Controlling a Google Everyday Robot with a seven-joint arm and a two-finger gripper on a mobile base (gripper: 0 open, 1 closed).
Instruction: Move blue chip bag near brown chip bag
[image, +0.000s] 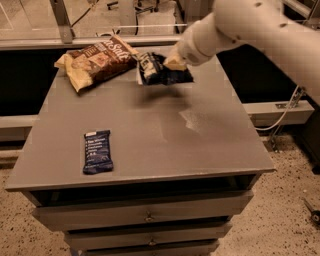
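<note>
The blue chip bag (157, 70) is dark navy with white lettering and hangs in the air above the far part of the grey table (150, 135). My gripper (172, 64) is shut on its right side, with the white arm reaching in from the upper right. The brown chip bag (97, 60) lies on the table's far left corner, with white "Salt" lettering and tan ends. The blue bag is just right of the brown bag, almost touching its right end.
A small flat dark-blue bar wrapper (97, 151) lies near the table's front left. Drawers (147, 216) sit under the tabletop. A metal rail (90, 40) runs behind the table. A cable (280, 117) hangs at the right.
</note>
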